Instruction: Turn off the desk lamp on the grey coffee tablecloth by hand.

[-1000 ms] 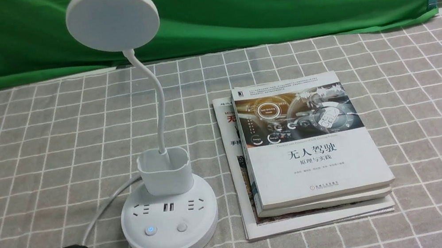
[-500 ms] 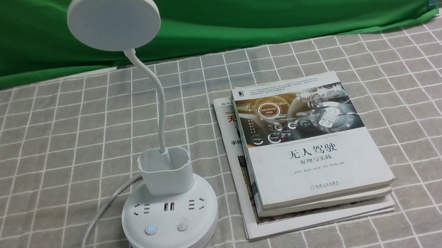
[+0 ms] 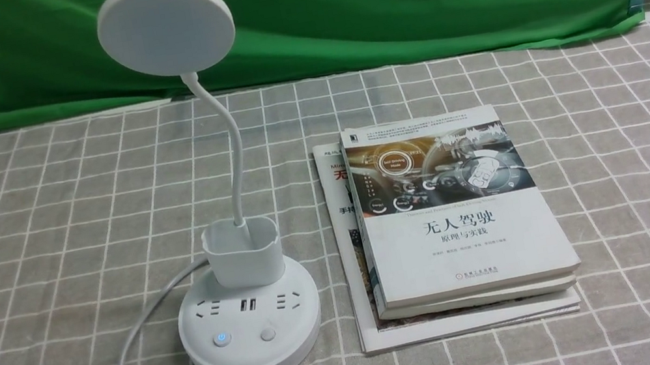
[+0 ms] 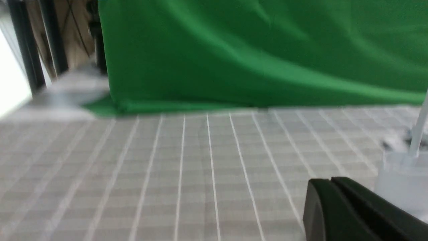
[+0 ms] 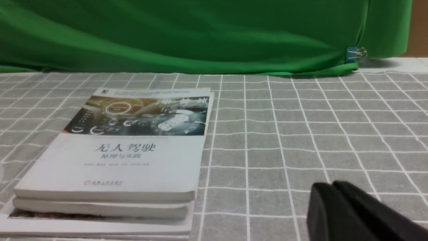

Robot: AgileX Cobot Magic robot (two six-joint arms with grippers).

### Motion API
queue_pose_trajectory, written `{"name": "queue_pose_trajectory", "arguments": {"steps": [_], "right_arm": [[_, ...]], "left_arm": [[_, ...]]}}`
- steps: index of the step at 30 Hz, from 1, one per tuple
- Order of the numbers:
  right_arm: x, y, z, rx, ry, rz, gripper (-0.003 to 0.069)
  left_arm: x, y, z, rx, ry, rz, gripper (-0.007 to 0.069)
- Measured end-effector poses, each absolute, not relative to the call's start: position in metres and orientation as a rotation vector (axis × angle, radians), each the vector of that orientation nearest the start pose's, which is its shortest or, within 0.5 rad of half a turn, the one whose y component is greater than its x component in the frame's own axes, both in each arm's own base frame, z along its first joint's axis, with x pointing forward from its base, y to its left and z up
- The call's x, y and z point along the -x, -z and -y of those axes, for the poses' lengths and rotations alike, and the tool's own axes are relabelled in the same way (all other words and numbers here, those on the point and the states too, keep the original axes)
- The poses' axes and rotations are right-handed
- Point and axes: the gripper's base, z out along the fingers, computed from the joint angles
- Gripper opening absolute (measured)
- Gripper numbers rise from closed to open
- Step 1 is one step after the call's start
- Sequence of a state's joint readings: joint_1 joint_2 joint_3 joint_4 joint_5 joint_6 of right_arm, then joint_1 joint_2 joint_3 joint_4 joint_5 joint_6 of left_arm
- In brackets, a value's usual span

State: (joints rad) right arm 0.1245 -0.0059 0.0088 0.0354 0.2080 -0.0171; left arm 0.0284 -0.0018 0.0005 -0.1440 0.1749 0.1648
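Left gripper [image 4: 329, 187]: jaws together, holding nothing, touching nothing visible; out of the front view. Desk lamp [image 3: 248, 314]: upright on the grey coffee tablecloth [image 3: 41, 223], just ahead and to this gripper's right, cup nearest; buttons not visible from its wrist. Left arm judged nearer. Right gripper [image 5: 331, 195]: jaws together, empty, beside the book stack [image 5: 127, 150]; lamp beyond, leftward.

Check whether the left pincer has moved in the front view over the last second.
Yes. It withdrew leftward and down, away from the desk lamp, and has now left the front view. The left wrist view shows the left pincer closed beside the lamp.
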Motion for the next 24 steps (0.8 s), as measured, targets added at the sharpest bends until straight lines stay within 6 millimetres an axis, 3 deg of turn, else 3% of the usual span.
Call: {"name": "queue_pose_trajectory", "arguments": {"steps": [4, 24], "right_arm": [[-0.0552, -0.1917, -0.0076, 0.096, -0.112, -1.693, 0.0036], [-0.0552, -0.1917, -0.0076, 0.096, -0.112, -1.693, 0.0036]], "left_arm": [[-0.0554, -0.1886, 0.0014, 0.021, 0.025, -1.735, -0.0001], [-0.0554, -0.1887, 0.0013, 0.034, 0.034, -1.734, 0.0]]}}
